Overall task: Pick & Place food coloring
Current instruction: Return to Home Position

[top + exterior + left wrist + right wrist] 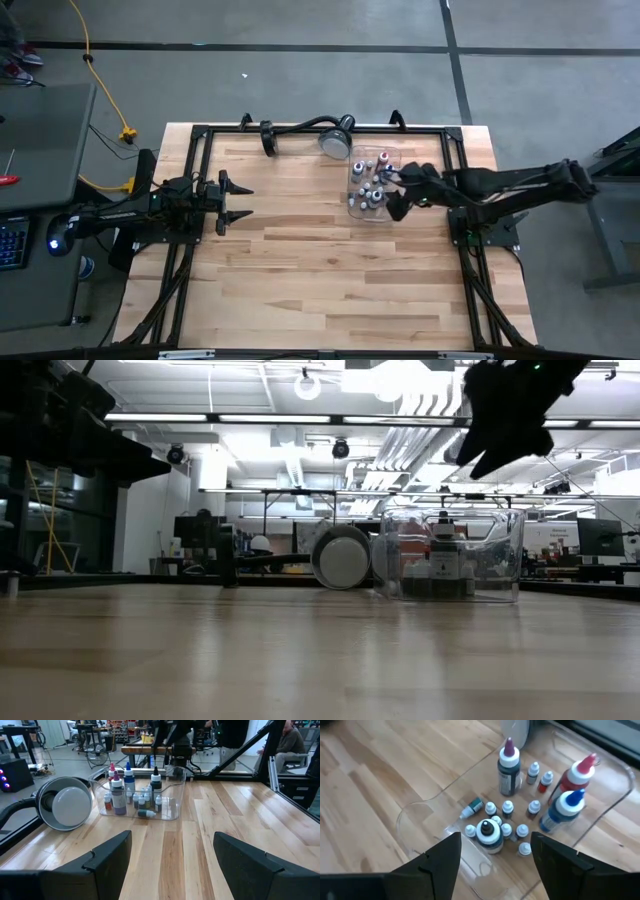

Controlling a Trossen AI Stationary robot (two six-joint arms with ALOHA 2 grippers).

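Tiny white-capped food coloring bottles (506, 809), along with a few taller ones, sit gathered inside the clear rectangular plastic tray (172, 802) on the pale wooden table (330, 280). None shows outside the tray, so the placing looks complete. The right gripper (396, 193) hangs just above the bottles, fingers partly open and holding nothing. The left gripper (245, 202), likewise partly open and empty-handed, waits well apart across the table.
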